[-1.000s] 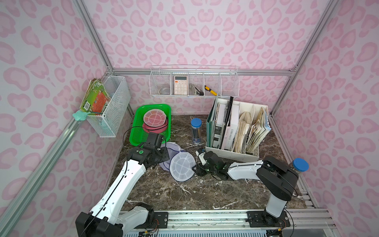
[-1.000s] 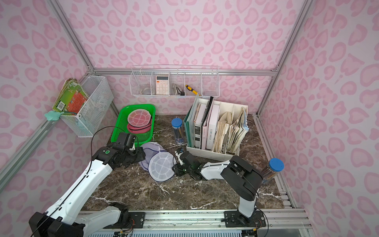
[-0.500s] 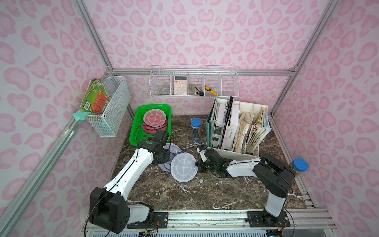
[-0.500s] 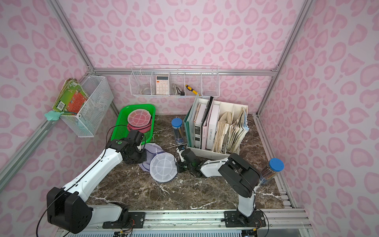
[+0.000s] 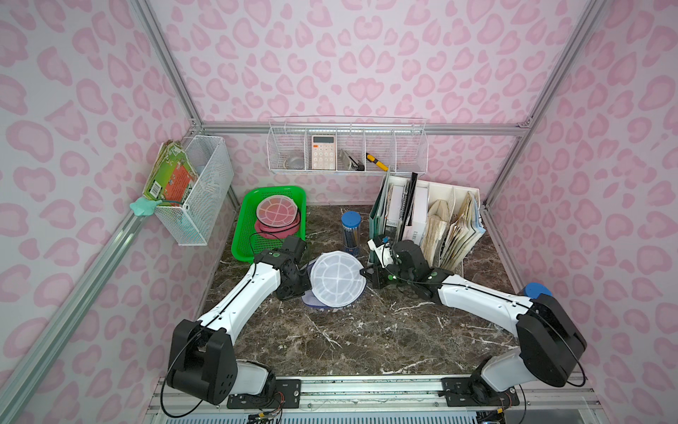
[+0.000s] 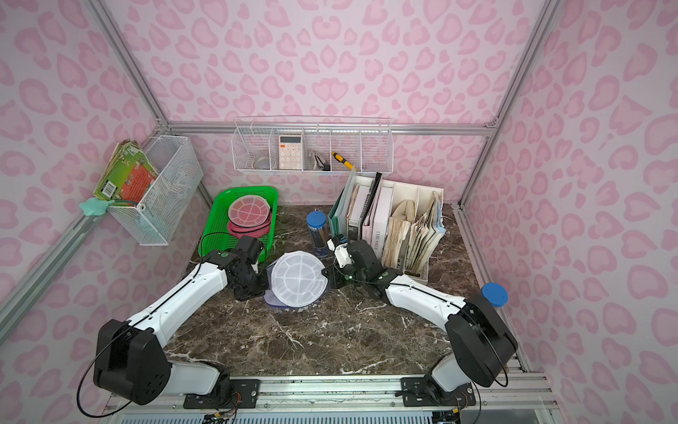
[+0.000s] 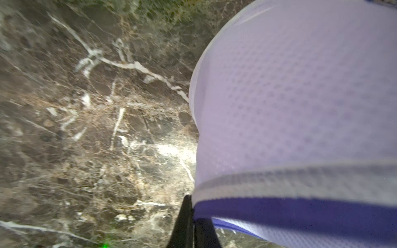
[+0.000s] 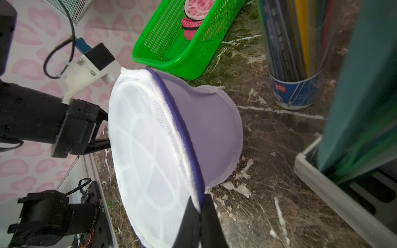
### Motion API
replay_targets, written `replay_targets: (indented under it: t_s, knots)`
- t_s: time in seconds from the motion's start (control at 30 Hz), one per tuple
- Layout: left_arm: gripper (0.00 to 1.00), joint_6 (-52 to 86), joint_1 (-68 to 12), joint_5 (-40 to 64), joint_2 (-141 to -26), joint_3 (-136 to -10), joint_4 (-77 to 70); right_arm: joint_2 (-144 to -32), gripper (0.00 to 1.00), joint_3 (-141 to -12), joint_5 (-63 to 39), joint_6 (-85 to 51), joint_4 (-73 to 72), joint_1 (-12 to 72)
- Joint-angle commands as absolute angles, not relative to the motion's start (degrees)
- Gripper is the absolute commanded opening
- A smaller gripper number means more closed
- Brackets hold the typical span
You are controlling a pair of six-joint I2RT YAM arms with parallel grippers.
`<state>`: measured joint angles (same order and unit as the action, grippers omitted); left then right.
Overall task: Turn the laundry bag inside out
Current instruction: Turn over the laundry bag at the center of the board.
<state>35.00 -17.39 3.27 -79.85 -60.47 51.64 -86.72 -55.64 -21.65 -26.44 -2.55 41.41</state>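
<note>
Both of your grippers are now pinching where a second ago they were standing half open. The laundry bag (image 5: 337, 279) is tipping up off the marble table (image 5: 367, 341) instead of lying flat.

Reading left to right, the green basket (image 5: 249, 235), with a pink bag (image 5: 277, 214) in it, is sitting just behind your left gripper (image 7: 191, 223). That gripper is clamping the blue-trimmed rim on the bag's left side, and the left wrist view is showing its fingers pressed together on the trim. The bag is hanging between the two grippers at the middle of the table. Its white mesh panel is facing up and forward, and its lower side seems to be resting on the marble. Your right gripper (image 8: 200, 221) is nipping the opposite rim, fingers closed on the same blue band.

You are working the opening step, as I judge it: both sides are gripped and nothing is inverted yet. Next you are going to need the mouth spread so the fabric can be pushed through. I cannot tell from these views whether the blue seam is already open.

For room, the pencil tube (image 5: 351, 235) is standing just behind the bag. The file organiser (image 5: 440, 220) is crowding the back of your right gripper. Bare marble is lying open toward the front, so pulling the bag that way is looking safest.
</note>
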Motion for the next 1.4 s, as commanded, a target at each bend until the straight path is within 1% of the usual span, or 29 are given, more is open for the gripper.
replay_targets:
  t_s: [0.0, 0.07, 0.1, 0.13, 0.3, 0.37, 0.43, 0.53, 0.63, 0.7, 1.0, 1.23, 1.27, 1.37]
  knots:
    - [0.2, 41.05, -18.33, 6.44, -79.48, -60.08, 49.78, -88.47, 0.0, -60.96, -24.39, -22.15, 12.01, 39.98]
    - [0.28, 41.15, -18.28, 4.94, -78.48, -60.74, 50.74, -90.05, 0.0, -63.85, -24.37, -21.04, 16.6, 39.64]
    - [0.34, 41.09, -18.28, 3.65, -77.9, -61.63, 52.33, -90.88, 0.0, -65.22, -23.63, -20.72, 18.84, 39.64]
    - [0.37, 40.62, -18.29, 2.03, -77.25, -62.69, 54.13, -91.55, 0.0, -66.49, -23.43, -20.34, 20.75, 39.56]
    - [0.43, 35.67, -20.53, -1.58, -72.54, -63.78, 56.06, -94.26, 0.0, -71.06, -24.2, -21.3, 25.78, 38.95]
    - [0.44, 33.0, -23.23, -2.17, -70.98, -62.83, 54.09, -95.37, 0.0, -72.93, -24.91, -22.0, 27.21, 38.6]
    - [0.46, 29.35, -28.2, -4.01, -69.66, -61.75, 50.6, -96.68, 0.0, -75.28, -25.83, -22.67, 29.08, 38.2]
    - [0.47, 25.36, -34.96, -7.27, -68.75, -60.83, 45.96, -99.07, 0.0, -80.03, -26.44, -23.33, 32.52, 37.88]
    - [0.49, 22.46, -39.99, -9.72, -68.71, -60.91, 42.3, -100.13, 0.0, -82.24, -26.61, -23.59, 34.39, 37.84]
    - [0.51, 20.04, -43.55, -11.85, -69.1, -61.31, 40.41, -99.86, 0.0, -82.2, -26.72, -24.16, 33.91, 37.79]
    - [0.54, 11.38, -56.71, -18.23, -75.39, -62.64, 37.97, -98.01, 0.0, -79.51, -27.68, -25.73, 32.28, 37.85]
    - [0.55, 8.05, -61.34, -23.65, -81.13, -63.4, 39.0, -96.78, 0.0, -78.49, -27.94, -26.24, 31.47, 37.88]
    - [0.55, 7.67, -61.66, -25.62, -81.55, -63.16, 38.84, -96.69, 0.0, -78.49, -28.02, -26.25, 31.49, 37.91]
    - [0.48, 8.07, -61.66, -32.48, -83.92, -64.21, 39.8, -96.33, 0.0, -78.49, -28.06, -26.15, 31.29, 38.07]
